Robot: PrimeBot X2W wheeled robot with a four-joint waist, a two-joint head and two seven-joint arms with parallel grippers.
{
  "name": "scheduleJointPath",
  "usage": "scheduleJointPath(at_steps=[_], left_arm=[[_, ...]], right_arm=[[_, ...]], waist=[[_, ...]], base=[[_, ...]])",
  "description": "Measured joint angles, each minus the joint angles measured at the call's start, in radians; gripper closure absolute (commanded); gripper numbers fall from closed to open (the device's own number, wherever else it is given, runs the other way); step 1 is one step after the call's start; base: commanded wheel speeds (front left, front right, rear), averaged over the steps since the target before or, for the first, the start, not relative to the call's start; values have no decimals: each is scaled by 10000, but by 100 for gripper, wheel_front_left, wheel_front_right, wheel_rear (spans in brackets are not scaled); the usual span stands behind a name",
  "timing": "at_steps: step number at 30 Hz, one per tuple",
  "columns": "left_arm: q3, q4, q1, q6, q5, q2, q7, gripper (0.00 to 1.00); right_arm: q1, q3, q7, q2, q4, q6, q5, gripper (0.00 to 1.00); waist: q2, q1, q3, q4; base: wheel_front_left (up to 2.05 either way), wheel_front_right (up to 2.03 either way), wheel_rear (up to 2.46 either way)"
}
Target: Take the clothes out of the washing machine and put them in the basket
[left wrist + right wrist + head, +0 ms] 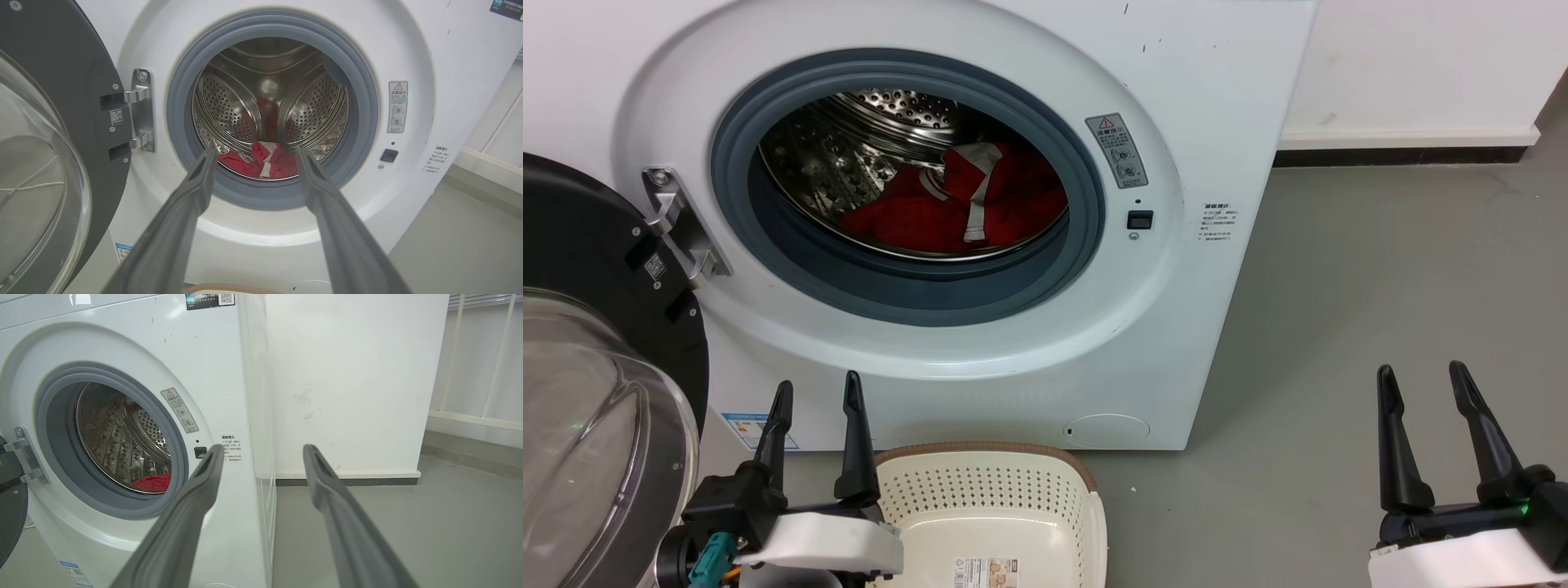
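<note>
Clothes (pixel 907 220) in drum (pixel 849 163) (pt. hidden), basket (pixel 980 490) cut off btm.

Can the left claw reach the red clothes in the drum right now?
Probably yes: the door stands wide open, the open left claw faces the porthole, and nothing lies between it and the clothes.

Looks like a laundry room: washing machine (pixel 1217 98) ahead of the left pincer (pixel 818 382), basket (pixel 980 451) beside it, grey floor (pixel 1380 269).

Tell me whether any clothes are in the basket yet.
No, the basket shows bare plastic inside; the red clothes lie in the washing machine.
</note>
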Motion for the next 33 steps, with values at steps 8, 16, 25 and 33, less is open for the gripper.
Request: scheduleJointPath(at_steps=[8, 16, 25, 33], left_arm=[[2, -23, 146, -6, 619, -33, -174, 0], [40, -82, 179, -38, 1202, -58, -318, 0], [73, -94, 289, -38, 1776, -75, -485, 0], [104, -6, 325, -27, 1988, -77, -569, 0]], right_arm=[[129, -2, -157, -2, -107, 0, -433, 0], [233, -23, -311, -6, -221, 0, -775, 0], [317, 15, -483, -8, -330, 2, -1057, 0], [395, 52, -566, -10, -295, 2, -1166, 0]], waist=[[0, 0, 38, 32], [0, 0, 58, 34], [0, 0, 43, 39], [0, 0, 36, 44]], base=[[0, 0, 0], [0, 0, 0], [0, 0, 0], [0, 0, 0]])
